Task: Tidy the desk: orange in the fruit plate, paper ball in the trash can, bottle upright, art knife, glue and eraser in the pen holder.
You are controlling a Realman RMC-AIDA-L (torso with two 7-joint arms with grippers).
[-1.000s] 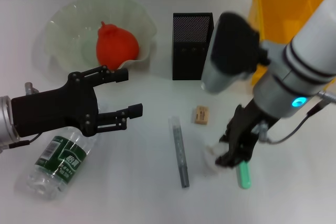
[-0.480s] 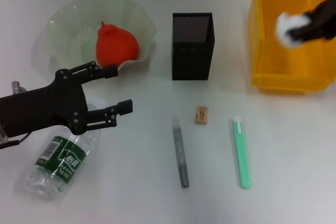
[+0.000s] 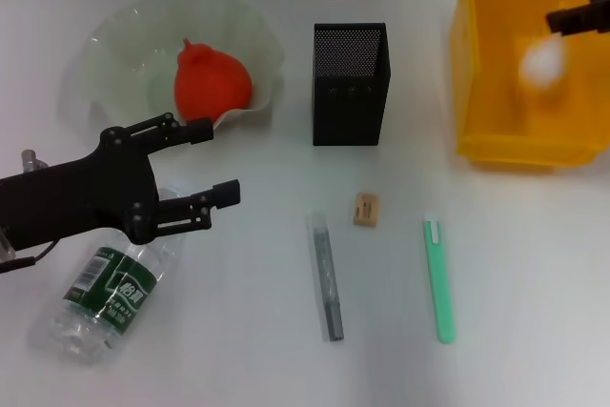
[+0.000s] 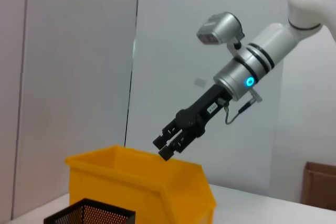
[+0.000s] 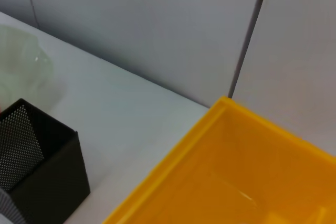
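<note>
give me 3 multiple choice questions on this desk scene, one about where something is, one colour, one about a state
1. Where is the orange?
A. in the fruit plate
B. in the pen holder
C. beside the eraser

2. What colour is the trash can?
A. black
B. yellow
C. green

3. How is the bottle placed?
A. upright
B. lying on its side
C. inside the trash can

Answers:
1. A, the orange sits inside the pale-green plate in the head view.
2. B, its walls are bright yellow; the mesh pen holder is the black one.
3. B, it lies flat on the desk below the open left gripper, while the right gripper, jaws apart, is over the trash can with the paper ball just under it.
</note>
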